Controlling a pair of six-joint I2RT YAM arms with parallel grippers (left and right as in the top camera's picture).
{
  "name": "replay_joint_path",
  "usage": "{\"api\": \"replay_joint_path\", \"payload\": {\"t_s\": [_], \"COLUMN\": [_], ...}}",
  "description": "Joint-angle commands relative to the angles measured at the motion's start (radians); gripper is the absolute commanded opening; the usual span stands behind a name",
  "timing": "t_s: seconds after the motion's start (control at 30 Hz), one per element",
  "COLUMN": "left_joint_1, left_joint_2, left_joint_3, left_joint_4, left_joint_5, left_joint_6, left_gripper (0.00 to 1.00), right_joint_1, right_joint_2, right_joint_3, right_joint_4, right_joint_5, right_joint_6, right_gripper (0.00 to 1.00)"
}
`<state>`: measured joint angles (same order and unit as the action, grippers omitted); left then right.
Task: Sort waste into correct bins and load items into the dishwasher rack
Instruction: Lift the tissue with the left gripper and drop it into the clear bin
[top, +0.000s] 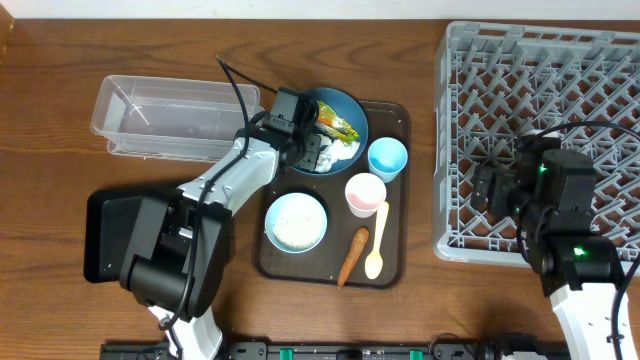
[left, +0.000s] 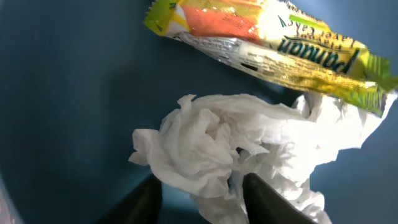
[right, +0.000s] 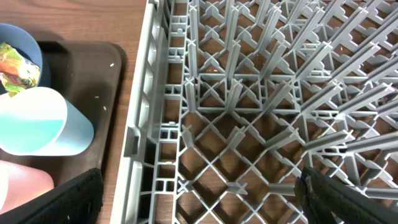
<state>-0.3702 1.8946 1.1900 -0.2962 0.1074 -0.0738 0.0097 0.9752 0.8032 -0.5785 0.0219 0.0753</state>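
From the left wrist view, the left gripper (left: 199, 202) is spread, its fingers either side of the crumpled white tissue (left: 230, 143) on the dark blue round plate (left: 62, 93). The green-and-orange snack wrapper (left: 267, 43) overlaps the tissue. Overhead, the arm hides part of this. The right gripper (right: 205, 199) hangs spread over the grey plastic lattice rack (right: 261, 93), its fingertips in view.

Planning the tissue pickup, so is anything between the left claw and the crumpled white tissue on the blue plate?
Nothing visible does. The open left claw straddles the near edge of the crumpled white tissue. The green-and-orange snack wrapper overlaps only its far side, on the dark blue round plate.
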Motion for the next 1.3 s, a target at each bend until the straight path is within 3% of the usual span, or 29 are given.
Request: {"api": "replay_joint_path", "payload": {"t_s": [0.0,0.13,0.23,0.6,0.8,1.07,1.27], "left_joint_1": [-0.002,-0.002,-0.002,0.013,0.122,0.305,0.328], "left_joint_2": [0.010,0.003,-0.016,-0.260,-0.415,-0.378,-0.291], "left_joint_3": [0.025,0.026,0.030,0.030,0.030,0.024,0.024], "left_joint_4": [0.008,0.030,0.029,-0.013,-0.013,-0.013,-0.013], "left_joint_5": [-0.018,-0.018,-0.019,-0.127,-0.208,-0.216,-0.216], "left_joint_6": [0.005,0.005,0.005,0.006,0.005,-0.014,-0.014], "left_gripper": [0.35,0.13,0.06,0.06,0.06,0.06,0.06], "right_joint_1": [0.003,0.003,0.003,0.003,0.003,0.003,0.003], "right_joint_2": [-0.002,-0.002,-0.002,-0.002,-0.002,-0.002,-0.002], "right_joint_3": [0.021,0.021,0.021,0.021,0.021,0.021,0.021], "right_joint_4": [-0.002,-0.002,-0.002,-0.001,-0.001,-0.001,-0.001], "right_joint_5": [-0.004,-0.004,-0.003,-0.003,-0.003,-0.003,-0.003], "right_joint_6": [-0.002,-0.002,-0.002,-0.002,-0.002,-0.002,-0.002], "right_gripper": [0.98,0.98,0.97,0.98,0.98,0.98,0.98]}}
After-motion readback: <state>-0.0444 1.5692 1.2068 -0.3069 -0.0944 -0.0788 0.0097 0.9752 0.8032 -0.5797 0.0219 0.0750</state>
